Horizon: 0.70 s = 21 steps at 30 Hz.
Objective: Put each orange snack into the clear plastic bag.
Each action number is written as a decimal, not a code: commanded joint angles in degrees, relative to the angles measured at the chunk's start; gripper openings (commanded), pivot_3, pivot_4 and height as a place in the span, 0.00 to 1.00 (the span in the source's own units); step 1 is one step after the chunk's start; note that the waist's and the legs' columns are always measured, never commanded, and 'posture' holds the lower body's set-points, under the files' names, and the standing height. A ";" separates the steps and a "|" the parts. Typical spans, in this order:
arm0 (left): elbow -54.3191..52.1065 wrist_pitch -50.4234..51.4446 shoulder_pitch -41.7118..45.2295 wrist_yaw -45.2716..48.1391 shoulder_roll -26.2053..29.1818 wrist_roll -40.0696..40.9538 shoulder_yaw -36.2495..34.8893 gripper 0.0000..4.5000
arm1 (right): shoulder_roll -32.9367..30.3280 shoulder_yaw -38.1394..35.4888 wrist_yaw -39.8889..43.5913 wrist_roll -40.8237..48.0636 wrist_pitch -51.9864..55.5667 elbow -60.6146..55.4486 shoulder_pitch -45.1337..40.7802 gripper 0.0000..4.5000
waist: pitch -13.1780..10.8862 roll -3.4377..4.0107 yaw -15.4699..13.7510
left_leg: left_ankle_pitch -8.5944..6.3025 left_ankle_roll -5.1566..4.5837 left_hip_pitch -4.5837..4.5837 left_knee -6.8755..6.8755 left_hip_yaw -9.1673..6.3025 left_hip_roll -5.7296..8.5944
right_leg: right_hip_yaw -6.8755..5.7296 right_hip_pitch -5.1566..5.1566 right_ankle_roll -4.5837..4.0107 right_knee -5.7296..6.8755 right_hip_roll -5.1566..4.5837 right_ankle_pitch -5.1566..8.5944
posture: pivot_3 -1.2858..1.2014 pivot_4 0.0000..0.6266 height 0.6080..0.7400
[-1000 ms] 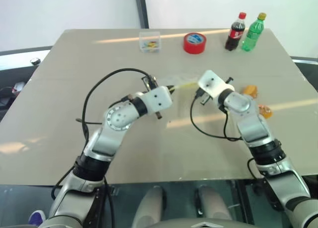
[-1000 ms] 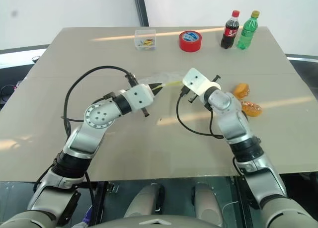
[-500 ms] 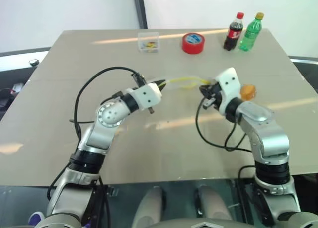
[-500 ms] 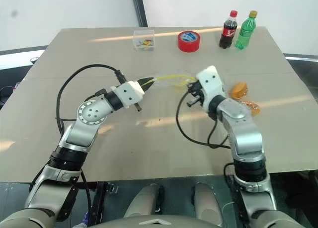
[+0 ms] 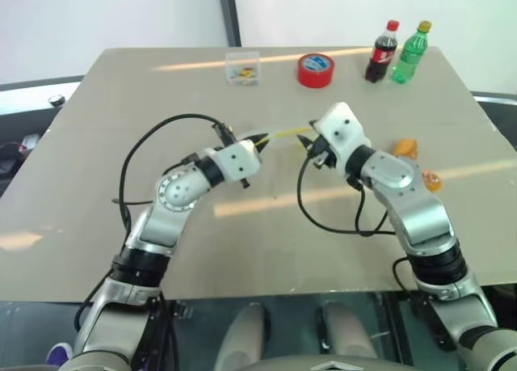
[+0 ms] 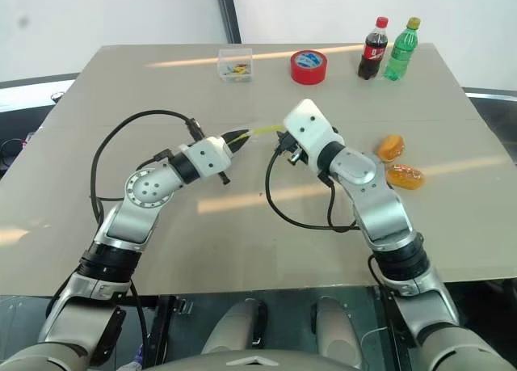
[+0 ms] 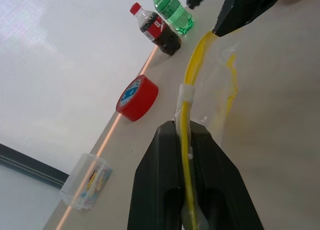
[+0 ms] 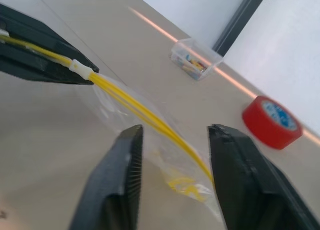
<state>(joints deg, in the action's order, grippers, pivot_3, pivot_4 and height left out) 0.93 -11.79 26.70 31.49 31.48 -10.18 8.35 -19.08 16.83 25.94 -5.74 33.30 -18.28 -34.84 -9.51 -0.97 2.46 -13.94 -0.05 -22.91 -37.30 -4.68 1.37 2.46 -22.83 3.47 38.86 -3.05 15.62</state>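
Left gripper (image 7: 186, 140) is clamped tight on the yellow seal strip of the clear bag (image 7: 215, 84), strip pinched between both black fingers. It holds the bag above the table (image 5: 97, 145), around mid-table, slightly toward the robot's left. From there the bag stretches toward the right gripper, strip running roughly level, film hanging slack under it.

Right gripper (image 8: 172, 165) is at the other end of the bag. Its fingers (image 8: 120, 175) stand well apart, one on each side of the strip and film. Right wrist view shows a clear gap between the left pad and the strip, so it grips nothing. In the left wrist view its black fingertips sit right at the far end of the strip; whether they touch there, I cannot tell.

Two orange snacks (image 6: 392, 147) lie on the table to the right of the right arm, well apart from the bag. Rounder one is farther from the robot; the longer oval one (image 6: 405, 176) is nearer and just beside it. Neither is in the bag.

Back edge of table, left to right: small clear box (image 5: 242, 67) with coloured bits, red tape roll (image 5: 316, 69), cola bottle (image 5: 383, 52) and green bottle (image 5: 409, 53). The two bottles stand upright, close together, near the far right corner.
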 commanded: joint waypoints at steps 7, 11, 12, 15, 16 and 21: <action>-3.63 -2.62 -0.86 -0.79 1.21 -1.09 -1.18 0.00 | -1.14 2.34 1.44 -4.03 -9.11 2.89 -3.23 0.55 | 0.00 0.00 -0.16 | 0.00 0.00 0.00 -0.01 0.00 0.01 | 0.00 0.02 0.00 -0.01 -0.03 0.00 | 0.52 0.24 1.00; -3.57 -3.41 -1.05 -1.00 1.19 -1.52 -1.12 0.00 | -1.56 3.47 2.65 -5.44 -10.93 3.99 -3.65 0.55 | 0.00 0.00 -0.17 | 0.00 0.00 0.00 -0.01 -0.01 0.01 | -0.01 0.02 0.00 -0.01 -0.02 0.00 | 0.52 0.24 1.00; -3.55 -3.42 -1.08 -1.05 1.12 -1.53 -1.17 0.00 | -1.61 3.72 2.91 -5.84 -11.33 4.21 -3.66 0.55 | 0.00 0.00 -0.17 | 0.00 0.00 0.00 -0.01 0.00 0.01 | 0.00 0.02 0.00 -0.01 -0.02 0.00 | 0.52 0.24 1.00; -3.51 -4.40 -1.27 -1.02 1.30 -1.95 -1.02 0.00 | -1.38 3.96 3.27 -6.73 -12.08 4.72 -3.57 0.55 | 0.00 0.00 -0.18 | 0.00 0.00 0.00 -0.01 -0.02 0.01 | -0.01 0.02 0.00 -0.01 -0.02 0.00 | 0.52 0.24 1.00; -3.57 -4.58 -1.41 -1.02 1.31 -2.01 -1.01 0.00 | -1.27 3.96 3.35 -6.91 -12.20 4.85 -3.59 0.55 | 0.00 0.00 -0.16 | 0.00 0.00 0.00 -0.01 -0.02 0.01 | -0.01 0.02 0.00 -0.01 -0.02 0.00 | 0.52 0.24 1.00; -3.66 -7.81 -2.30 -0.87 1.61 -2.52 -0.51 0.00 | 0.59 3.19 2.72 -7.07 -11.26 6.39 -3.73 0.55 | 0.00 0.00 -0.15 | 0.00 0.00 0.00 -0.01 -0.01 0.01 | 0.00 0.02 0.00 -0.01 -0.02 0.00 | 0.52 0.24 1.00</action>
<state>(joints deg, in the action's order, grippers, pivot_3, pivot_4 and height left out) -0.07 -17.32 24.42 31.19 32.50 -12.62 8.38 -19.36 21.22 29.31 -12.94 22.21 -11.19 -37.16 -9.51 -0.97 2.31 -13.94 -0.05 -22.91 -37.31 -4.69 1.37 2.46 -22.81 3.47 38.85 -3.07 15.62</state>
